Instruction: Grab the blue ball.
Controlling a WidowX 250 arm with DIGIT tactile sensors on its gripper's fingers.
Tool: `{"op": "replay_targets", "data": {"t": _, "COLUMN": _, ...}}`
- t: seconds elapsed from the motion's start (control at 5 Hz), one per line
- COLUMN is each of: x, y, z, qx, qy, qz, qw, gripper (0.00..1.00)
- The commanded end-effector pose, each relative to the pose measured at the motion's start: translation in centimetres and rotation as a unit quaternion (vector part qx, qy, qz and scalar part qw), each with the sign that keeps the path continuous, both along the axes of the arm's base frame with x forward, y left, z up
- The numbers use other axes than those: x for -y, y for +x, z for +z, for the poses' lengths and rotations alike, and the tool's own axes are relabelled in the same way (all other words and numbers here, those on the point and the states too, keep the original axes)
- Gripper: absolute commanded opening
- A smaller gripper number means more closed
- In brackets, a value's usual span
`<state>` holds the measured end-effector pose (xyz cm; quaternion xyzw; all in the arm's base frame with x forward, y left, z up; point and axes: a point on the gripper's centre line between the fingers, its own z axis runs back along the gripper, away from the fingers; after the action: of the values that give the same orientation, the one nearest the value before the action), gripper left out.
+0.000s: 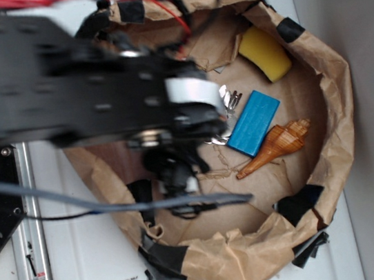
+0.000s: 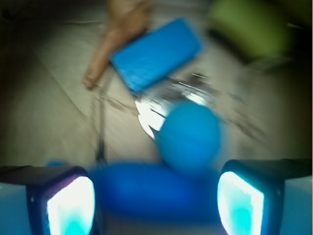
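Note:
The wrist view is blurred. The blue ball (image 2: 190, 137) is a round teal-blue shape just ahead of my gripper (image 2: 156, 205), slightly right of centre, resting on the brown paper floor. My fingers stand wide apart, with the left fingertip (image 2: 71, 205) and the right one at the bottom corners. A darker blue long body (image 2: 156, 191), the bottle-shaped pin, lies across the gap between them, nearer than the ball. I cannot tell whether it touches the pads. In the exterior view my black arm (image 1: 96, 90) covers the gripper, the ball and the pin.
A paper-walled bin (image 1: 336, 112) encloses everything. Beyond the ball lie shiny silver metal pieces, a flat blue block (image 1: 254, 122) (image 2: 156, 54), a brown spiral shell (image 1: 275, 147) (image 2: 117, 34) and a yellow sponge (image 1: 265, 54). Cables trail across the bin's left side.

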<state>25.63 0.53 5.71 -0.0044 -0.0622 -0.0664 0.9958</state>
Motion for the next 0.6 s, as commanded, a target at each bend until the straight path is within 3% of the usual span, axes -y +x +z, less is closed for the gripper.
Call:
{"op": "replay_targets", "data": {"t": 0.0, "x": 1.3, "y": 2.7, "z": -5.2, "qx": -0.055, "qy": 0.044, "qz": -0.045, "qw": 0.996, "gripper": 0.0}}
{"op": "replay_targets", "data": {"t": 0.2, "x": 0.9, "y": 2.0, "z": -4.4, "qx": -0.073, "qy": 0.014, "qz": -0.059, "qw": 0.995, "gripper": 0.0}}
{"op": "replay_targets", "data": {"t": 0.4, "x": 0.6, "y": 2.0, "z": 0.3, "qx": -0.045, "qy": -0.028, "qz": -0.062, "qw": 0.997, "gripper": 0.0}}
